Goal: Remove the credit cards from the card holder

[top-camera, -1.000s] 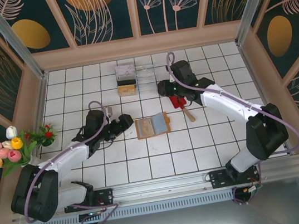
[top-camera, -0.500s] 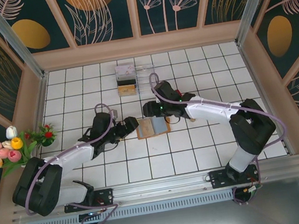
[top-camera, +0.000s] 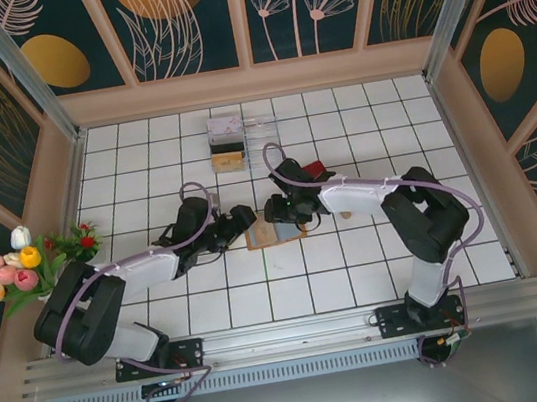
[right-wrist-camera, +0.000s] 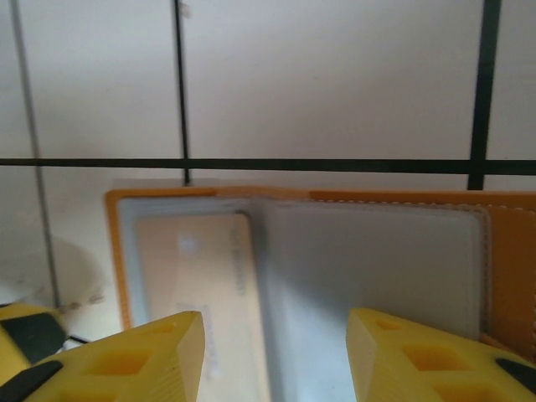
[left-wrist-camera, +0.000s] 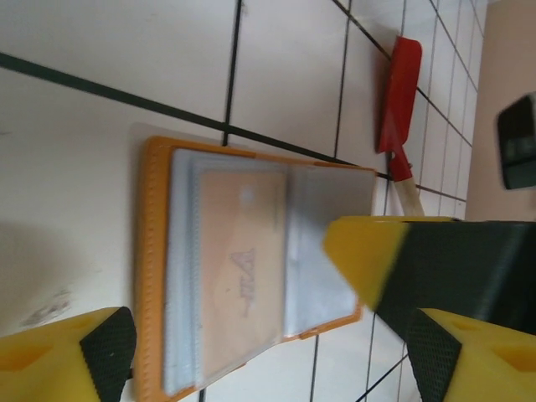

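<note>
The card holder lies open on the white tiles, orange-rimmed with grey-blue inner panels. A pale tan credit card sits in its left panel under a clear sleeve, and shows again as a card in the right wrist view. My left gripper hovers open at the holder's left edge, its fingertips spread less wide than the holder. My right gripper hangs open just above the holder's fold, with nothing between its fingers.
A red spatula with a wooden handle lies just right of the holder, also visible as the spatula. A clear plastic box and a small stacked box stand at the back. Flowers sit inside the left wall.
My right arm has swung from near the spatula leftward and down over the card holder. My left gripper has moved right, up to the holder's left edge.
</note>
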You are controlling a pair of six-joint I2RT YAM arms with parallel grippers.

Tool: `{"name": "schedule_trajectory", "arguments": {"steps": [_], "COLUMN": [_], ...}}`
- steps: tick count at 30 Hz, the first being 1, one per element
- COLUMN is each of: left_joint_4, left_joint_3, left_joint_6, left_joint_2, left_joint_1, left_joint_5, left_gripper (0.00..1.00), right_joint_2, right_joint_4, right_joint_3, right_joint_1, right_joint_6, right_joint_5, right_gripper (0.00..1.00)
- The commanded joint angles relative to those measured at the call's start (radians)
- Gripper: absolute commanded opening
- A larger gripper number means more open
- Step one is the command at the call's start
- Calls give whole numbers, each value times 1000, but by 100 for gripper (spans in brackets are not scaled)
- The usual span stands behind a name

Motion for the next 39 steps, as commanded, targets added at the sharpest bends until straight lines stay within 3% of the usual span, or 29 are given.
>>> {"name": "schedule_trajectory", "arguments": {"steps": [1,8,11,24,31,39], "left_joint_4": [54,92,75,-191,-116,-79], "left_joint_3": [43,52,65,115,88,89], "left_joint_6": [-40,-80,-68,85,62,66], "left_joint_2": [32,91,90,-7,6,65], "left_joint_1": [-17,-20,-20,-11,-9,-9], "left_joint_5": [7,15,11,-173,-74,-14], "left_gripper": [77,52,46,46,42,40], "right_joint_2": [27,53,60,64,0,-21], "right_joint_4": [-58,-34,-32,18,-66,-63], "right_joint_3": [25,1,4,31,52,35], "right_joint_1": [1,3,3,34,15,10], "right_joint_6": [23,43,42,80,61,54], "right_joint_5": [36,18,-4,-98,22,9], "right_gripper": [48,46,44,44,44,44]}}
